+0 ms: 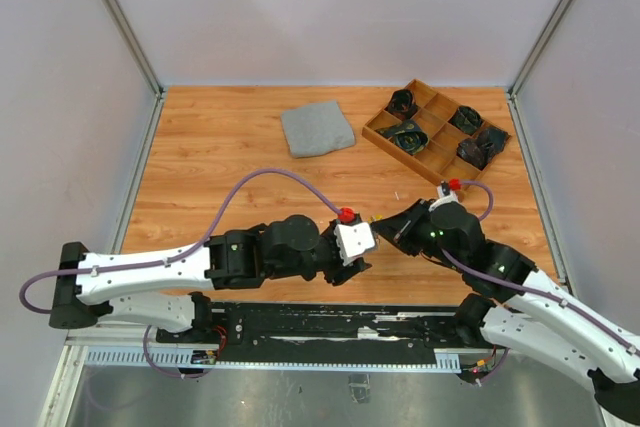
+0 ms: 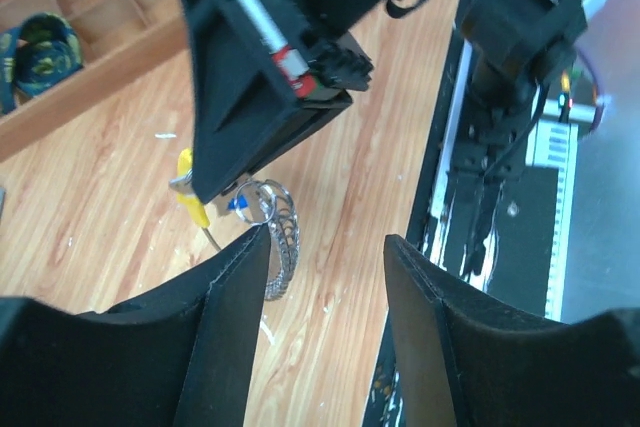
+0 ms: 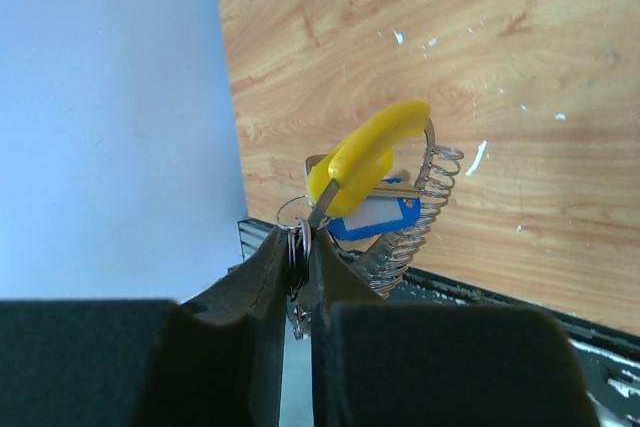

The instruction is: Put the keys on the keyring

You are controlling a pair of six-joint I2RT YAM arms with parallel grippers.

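The right hand [image 3: 300, 252] is pressed together on the thin wire loops at the top of the keyring [image 3: 418, 209]. The coiled ring, a yellow-headed key [image 3: 368, 155] and a blue-headed key [image 3: 372, 219] therefore hang just beyond its fingertips, above the bench [image 3: 520, 37]. The left hand [image 2: 328, 242] faces it with jaws apart and nothing between them. Seen from the left wrist, the keyring lies just ahead of that hand and off-centre, its coil at the inner edge of one finger [image 2: 235, 327]; whether it touches cannot be told. The coil's long axis runs roughly along the left hand's fingers, not across them. By this reading the right hand carries the ring, and a left-hand grasp would call for a small sideways shift toward the coil.
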